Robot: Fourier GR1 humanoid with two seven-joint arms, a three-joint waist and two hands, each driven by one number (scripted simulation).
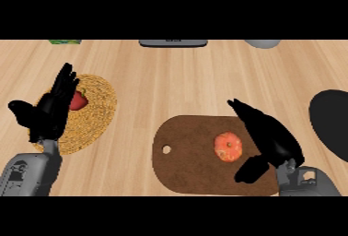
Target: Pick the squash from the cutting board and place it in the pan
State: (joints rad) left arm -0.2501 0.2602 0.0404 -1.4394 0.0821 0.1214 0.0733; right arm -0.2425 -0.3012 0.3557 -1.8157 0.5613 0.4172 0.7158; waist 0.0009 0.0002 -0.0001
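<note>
Right hand (272, 138) sits nearest, open, fingers straight, over the right side of the brown cutting board (190, 161), just beside the orange squash (228, 146) lying on that board. Black pan (333, 122) right of board. Left hand (49, 110) open over woven mat (95, 115) left of board; red item (79, 100) partly hidden.

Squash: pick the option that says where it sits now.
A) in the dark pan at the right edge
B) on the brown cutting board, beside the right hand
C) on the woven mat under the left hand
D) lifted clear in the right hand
B: the orange squash lies on the brown cutting board, with the open right hand just to its right, not curled round it.
</note>
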